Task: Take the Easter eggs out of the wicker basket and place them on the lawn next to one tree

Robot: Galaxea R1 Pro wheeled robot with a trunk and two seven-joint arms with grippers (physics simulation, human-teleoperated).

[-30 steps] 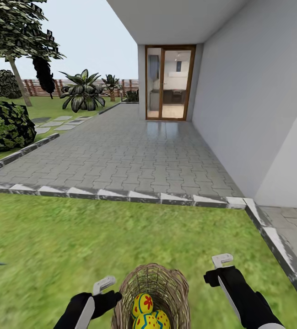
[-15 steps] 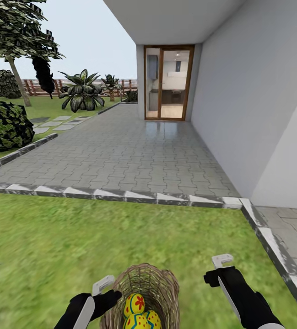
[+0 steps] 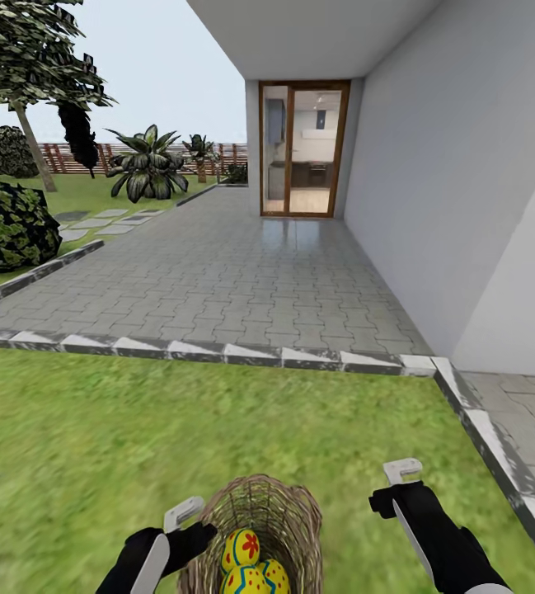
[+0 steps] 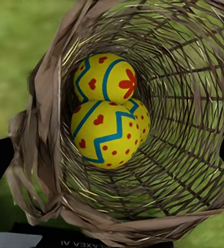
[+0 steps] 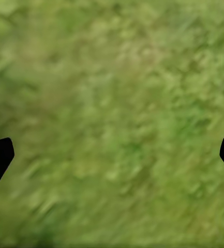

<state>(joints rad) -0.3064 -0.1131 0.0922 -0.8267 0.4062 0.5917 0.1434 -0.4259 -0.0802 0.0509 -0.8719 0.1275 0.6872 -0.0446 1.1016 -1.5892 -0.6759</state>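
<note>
Since 1.0 s ago the whole head view has shifted, so camera/base moved; basket [image 3: 255, 532] now sits a bit more left in view, little change over the last half sec. Eggs [image 4: 106, 116] all 3 inside the basket, stacked touching: flower egg, zigzag egg, a third mostly hidden behind. Basket stands on the lawn [image 3: 135, 421], between both arms.

Left hand [image 3: 186, 518] just beside basket rim, wrist cam looks straight down into it; fingers look apart, nothing held. Right hand [image 3: 401, 477] over bare grass, apart from basket, fingers apart, empty.

Risks (judgement): weave is soft and tapers, so a finger could snag the rim and tip the basket; eggs round, tightly nested, may slip or roll.

Around: tree [image 3: 32, 144] far left, well apart, beyond paved path [image 3: 218, 280] and bush [image 3: 7, 227]. House wall on right.
</note>
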